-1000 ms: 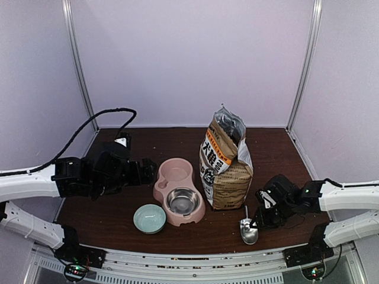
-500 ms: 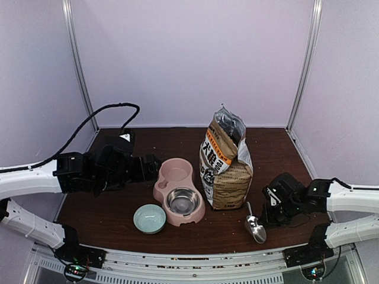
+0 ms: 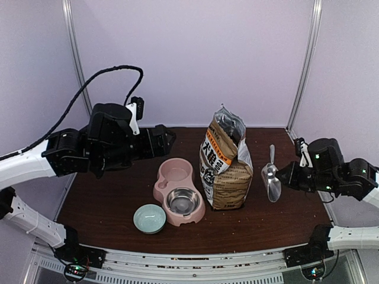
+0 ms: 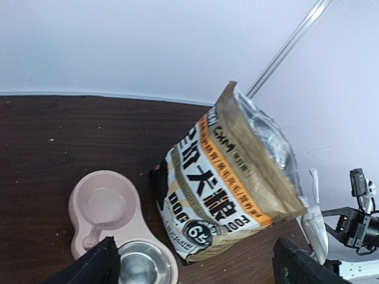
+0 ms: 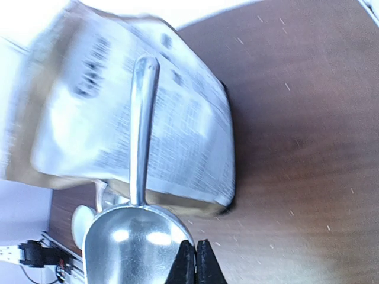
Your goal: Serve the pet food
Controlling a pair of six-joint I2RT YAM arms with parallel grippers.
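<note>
Fingers [image 5: 188, 265] of the right gripper [image 3: 290, 176] had clenched on the rim of the metal scoop [image 3: 272, 181]. The scoop had left the tabletop near the near edge and hung in the air beside the bag [image 3: 227, 167], toward the right edge. The left gripper [image 3: 168, 139] had risen toward the far edge, beyond the pink double bowl [image 3: 177, 188], its fingers [image 4: 89, 269] spread wide, grasping nothing. The pet food could not be seen; the bag's contents were hidden. Bag and bowl had not moved.
</note>
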